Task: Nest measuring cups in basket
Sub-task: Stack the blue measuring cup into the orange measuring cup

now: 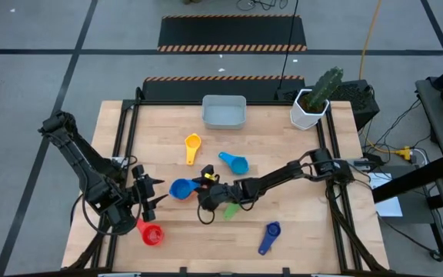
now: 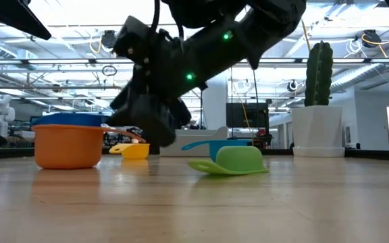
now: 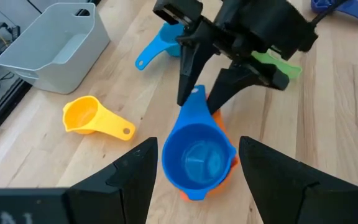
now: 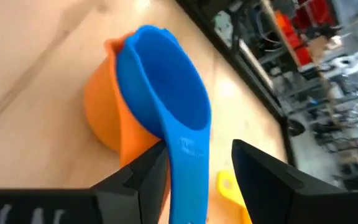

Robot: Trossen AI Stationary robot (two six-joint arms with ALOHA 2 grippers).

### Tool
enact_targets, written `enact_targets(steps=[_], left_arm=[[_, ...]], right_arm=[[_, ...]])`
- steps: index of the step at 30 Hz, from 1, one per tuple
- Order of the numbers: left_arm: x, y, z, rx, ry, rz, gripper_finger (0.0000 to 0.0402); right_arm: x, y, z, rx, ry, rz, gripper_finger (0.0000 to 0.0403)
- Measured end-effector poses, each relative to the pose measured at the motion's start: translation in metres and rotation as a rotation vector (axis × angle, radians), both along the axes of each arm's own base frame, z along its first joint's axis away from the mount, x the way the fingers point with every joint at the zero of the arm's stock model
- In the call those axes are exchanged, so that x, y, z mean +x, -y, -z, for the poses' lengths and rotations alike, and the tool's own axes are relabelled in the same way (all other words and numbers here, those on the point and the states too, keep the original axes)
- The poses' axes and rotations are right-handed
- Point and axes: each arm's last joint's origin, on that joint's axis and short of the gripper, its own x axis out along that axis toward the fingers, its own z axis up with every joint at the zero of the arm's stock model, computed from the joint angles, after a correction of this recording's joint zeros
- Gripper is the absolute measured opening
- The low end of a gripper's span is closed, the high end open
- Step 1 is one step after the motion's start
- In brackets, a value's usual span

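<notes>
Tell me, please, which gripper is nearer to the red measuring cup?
Left. The left gripper hovers behind the red measuring cup at the table's front; the right gripper is farther off, at the blue cup.

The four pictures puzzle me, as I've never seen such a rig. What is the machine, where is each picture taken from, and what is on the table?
Two dark robot arms work at a wooden table. One picture looks down from above, one level across the tabletop, and one from each wrist. The right gripper straddles the handle of the blue cup, nested in the orange cup. The left gripper is open beside them. Loose lie yellow, light blue, green, red and dark blue cups. The basket holds none.
</notes>
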Motion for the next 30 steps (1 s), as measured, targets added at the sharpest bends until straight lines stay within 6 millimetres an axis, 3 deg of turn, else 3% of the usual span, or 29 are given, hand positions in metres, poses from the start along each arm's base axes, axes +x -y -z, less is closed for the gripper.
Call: enact_targets(steps=[13, 19, 25, 30], left_arm=[[0.0, 0.0, 0.0, 0.014, -0.003, 0.01, 0.023], [0.0, 0.0, 0.0, 0.015, -0.002, 0.01, 0.023], [0.001, 0.0, -0.001, 0.031, 0.025, -0.001, 0.023], [0.005, 0.0, -0.003, 0.043, 0.058, -0.004, 0.023]], right_arm=[[-0.009, -0.001, -0.032, 0.223, -0.006, -0.052, 0.0174], [-0.015, 0.009, -0.041, 0.392, -0.012, 0.063, 0.018], [-0.015, 0.026, -0.043, 0.64, -0.054, 0.064, 0.0246], [-0.013, 0.035, -0.039, 0.7, -0.062, 0.069, 0.0316]])
